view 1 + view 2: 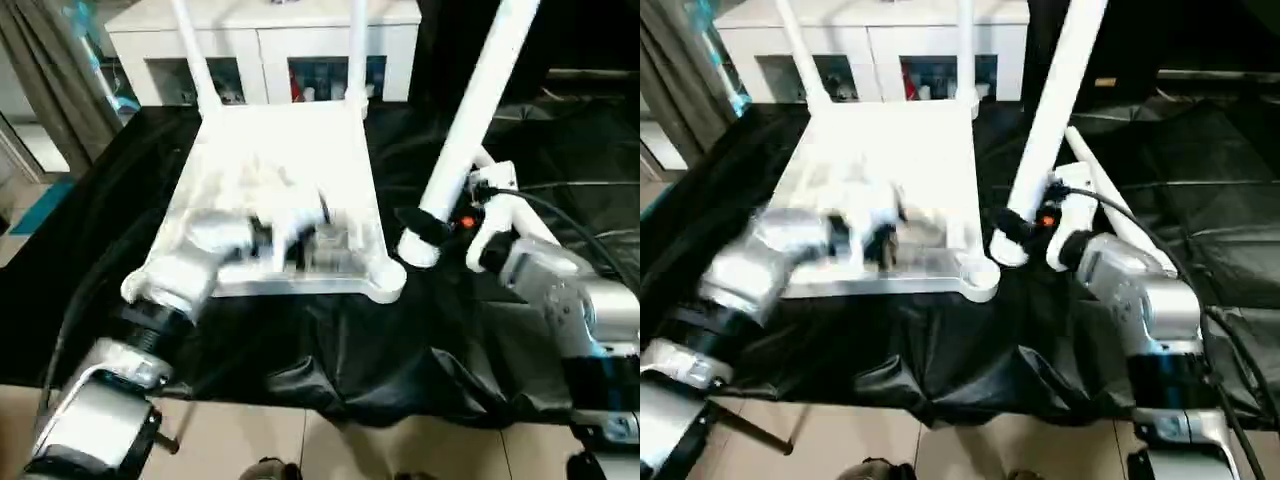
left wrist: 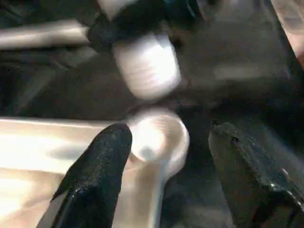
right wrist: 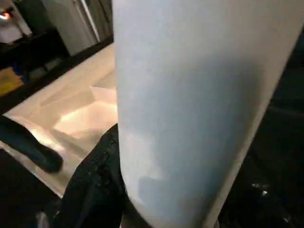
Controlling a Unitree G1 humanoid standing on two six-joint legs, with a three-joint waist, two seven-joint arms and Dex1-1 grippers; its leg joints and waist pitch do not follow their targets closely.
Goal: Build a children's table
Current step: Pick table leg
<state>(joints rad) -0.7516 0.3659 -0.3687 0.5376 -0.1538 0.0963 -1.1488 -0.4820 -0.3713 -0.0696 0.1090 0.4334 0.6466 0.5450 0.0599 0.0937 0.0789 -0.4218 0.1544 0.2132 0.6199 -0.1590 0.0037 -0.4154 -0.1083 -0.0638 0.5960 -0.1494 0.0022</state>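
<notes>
**Two legs stand in the upturned table, a third is held beside its near corner**

Two white legs, one on the left (image 1: pixel 190 55) and one on the right (image 1: pixel 356 50), stand upright in the far corner sockets of the children's table top (image 1: pixel 290 190). The top lies upside down on a black cloth (image 1: pixel 330 350), with its ribbed underside facing up. The white cabinet (image 1: pixel 265 45) with glass doors stands behind it.

The right end effector (image 1: pixel 1025 228) is closed around a third leg (image 1: pixel 475 110) near its lower end. This leg is tilted, its upper part leaning away to the right, and its lower tip is just beside the near right corner socket (image 1: pixel 385 280), a little above the cloth and not inside the socket.

The left end effector (image 2: pixel 166 142) is over the near part of the underside. Its two black fingers (image 2: pixel 95 175) stand apart on either side of the round corner socket in the left wrist view, and they hold nothing. One more white leg (image 1: pixel 1095 185) lies on the cloth behind the right arm.
</notes>
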